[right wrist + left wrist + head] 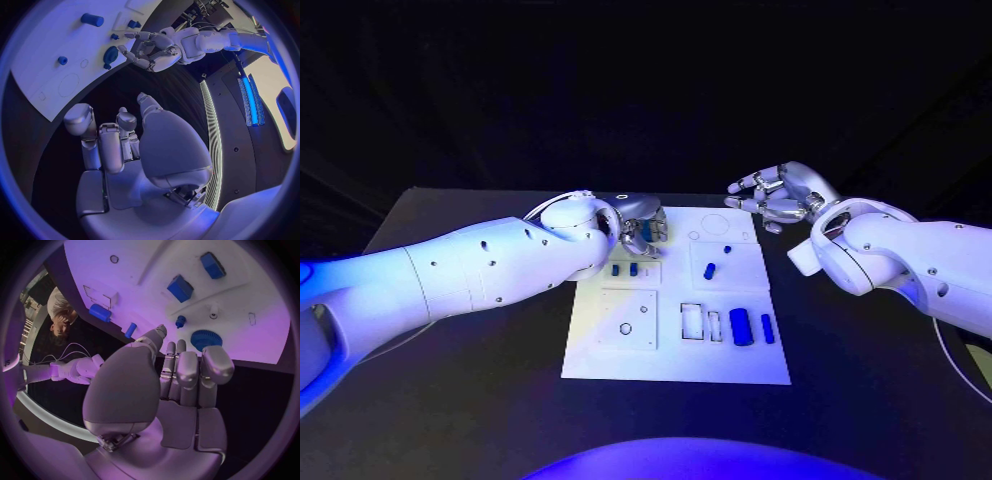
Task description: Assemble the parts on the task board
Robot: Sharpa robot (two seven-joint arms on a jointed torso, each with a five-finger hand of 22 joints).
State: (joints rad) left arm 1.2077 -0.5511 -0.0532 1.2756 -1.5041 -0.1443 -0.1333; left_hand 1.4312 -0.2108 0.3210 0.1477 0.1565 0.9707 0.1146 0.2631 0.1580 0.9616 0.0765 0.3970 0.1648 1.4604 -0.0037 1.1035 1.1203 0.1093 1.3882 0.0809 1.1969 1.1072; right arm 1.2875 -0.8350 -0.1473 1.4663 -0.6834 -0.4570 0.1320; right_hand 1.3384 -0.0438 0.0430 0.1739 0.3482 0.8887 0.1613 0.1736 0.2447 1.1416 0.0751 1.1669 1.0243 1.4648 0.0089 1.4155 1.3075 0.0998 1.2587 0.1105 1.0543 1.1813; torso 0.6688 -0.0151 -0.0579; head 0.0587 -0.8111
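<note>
A white task board (678,365) lies at the centre of the black desk (473,400). Small blue parts (741,327) sit on it, 2 toward 3 o'clock and others near the middle. The left robot hand (640,228) hovers at the board's 11 o'clock corner, fingers loosely apart, holding nothing, above a round blue gear (206,339). The right robot hand (776,196) hangs off the board at 1 o'clock, fingers spread, empty.

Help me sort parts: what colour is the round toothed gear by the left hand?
Blue; the gear shows best in the left wrist view.
</note>
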